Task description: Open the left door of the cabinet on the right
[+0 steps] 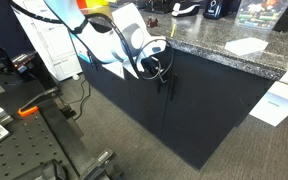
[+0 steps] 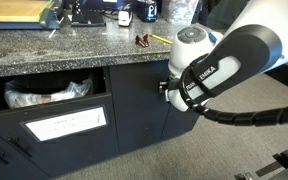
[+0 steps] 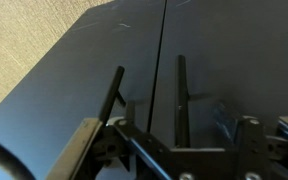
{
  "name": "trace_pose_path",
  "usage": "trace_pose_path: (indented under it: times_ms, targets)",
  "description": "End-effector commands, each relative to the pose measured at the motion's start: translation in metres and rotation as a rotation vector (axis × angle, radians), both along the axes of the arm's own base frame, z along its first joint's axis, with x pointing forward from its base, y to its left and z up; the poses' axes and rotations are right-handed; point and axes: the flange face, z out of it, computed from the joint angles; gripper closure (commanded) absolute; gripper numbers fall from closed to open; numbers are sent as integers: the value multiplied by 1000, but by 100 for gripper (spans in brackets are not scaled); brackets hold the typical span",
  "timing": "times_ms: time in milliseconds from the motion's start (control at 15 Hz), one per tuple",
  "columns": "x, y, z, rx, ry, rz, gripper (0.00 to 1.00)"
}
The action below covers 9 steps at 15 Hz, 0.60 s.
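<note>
The cabinet (image 1: 214, 120) is black-navy with a speckled granite top (image 2: 44, 45). Its left door (image 2: 139, 105) looks shut in both exterior views, and it also shows in an exterior view (image 1: 134, 100). The paired bar handles (image 1: 167, 88) stand at the centre seam. My gripper (image 2: 167, 90) is at the top of the handles, right against the door fronts (image 1: 160, 68). In the wrist view the gripper (image 3: 169, 135) is open. Both bar handles (image 3: 181, 95) (image 3: 114, 95) rise between its spread fingers. Whether a finger touches a handle I cannot tell.
An open-fronted section (image 2: 49, 95) with a bag and a white label lies beside the left door. Small items and paper (image 1: 246, 45) lie on the granite top. A black frame with an orange clamp (image 1: 29, 110) stands on the carpet. The arm (image 2: 234, 60) partly hides the right door in one exterior view.
</note>
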Motion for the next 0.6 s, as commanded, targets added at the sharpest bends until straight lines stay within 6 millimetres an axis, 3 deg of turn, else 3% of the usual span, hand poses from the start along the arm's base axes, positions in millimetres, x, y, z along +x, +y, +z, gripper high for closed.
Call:
trace_pose_path:
  times_ms: [0, 200, 400, 533]
  targets:
    - [14, 0, -4, -10, -64, -6, 51]
    - [18, 5, -6, -10, -73, -6, 73]
    - [9, 12, -9, 12, -60, -15, 95]
    - [-5, 18, -5, 46, -45, -28, 100]
